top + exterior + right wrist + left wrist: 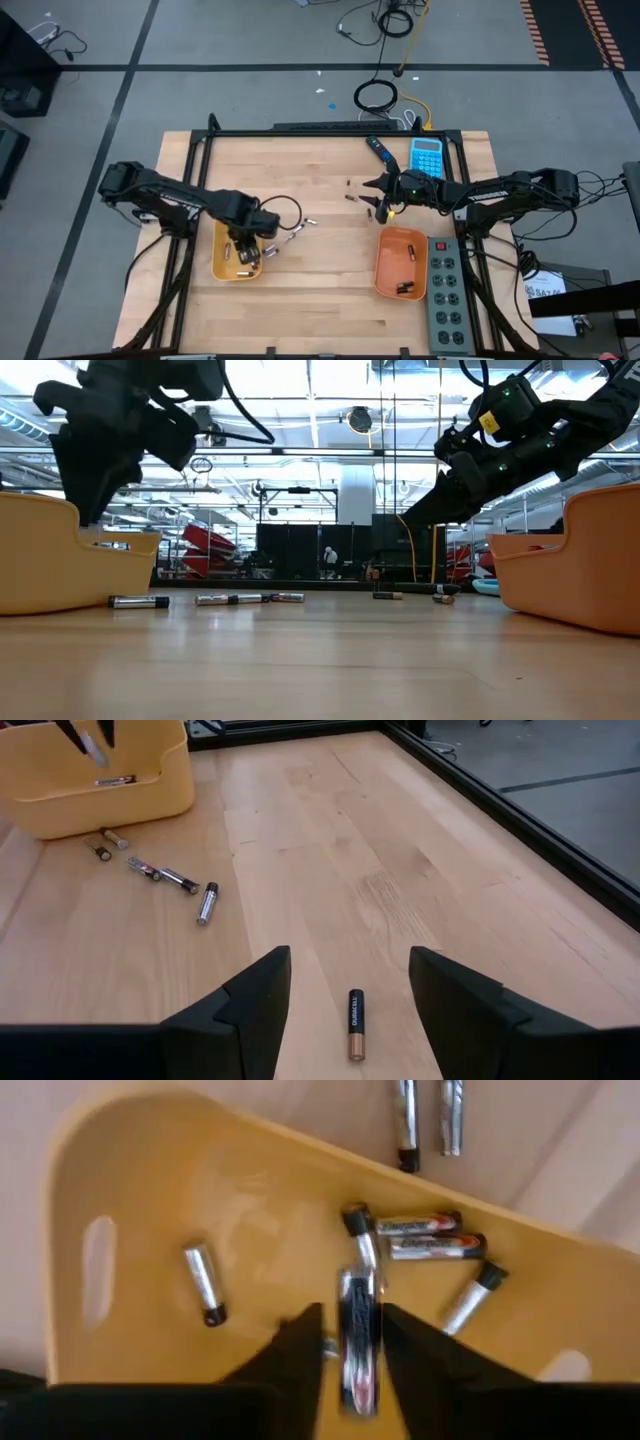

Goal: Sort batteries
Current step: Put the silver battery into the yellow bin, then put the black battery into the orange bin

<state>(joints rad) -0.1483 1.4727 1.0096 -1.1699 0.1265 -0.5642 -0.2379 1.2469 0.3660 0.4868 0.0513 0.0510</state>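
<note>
My left gripper [352,1342] hangs over the yellow tray [222,262] and is opening to let go of a silvery battery [357,1330]. Several more silvery batteries [430,1235] lie on the tray floor. My right gripper [350,960] is open above the table's middle, and its fingers stand on either side of a dark, copper-ended battery [355,1023] lying flat without touching it. Several loose batteries [180,880] lie on the wood beside the yellow tray. The orange tray [385,275] holds three dark batteries [404,288]. My left gripper is releasing a silvery battery [358,1305] from between its two fingers, coming from above and pointing down. The battery lies along the fingers and reaches out past their tips. It is lifted clear above the yellow tray's floor, and the far view shows it tilted [95,750].
A blue calculator [427,157] and a dark remote control lie near the far edge. A grey power strip [445,295] sits right of the orange tray. Two small batteries [350,190] lie left of my right gripper [383,205]. Bare wood lies between the trays.
</note>
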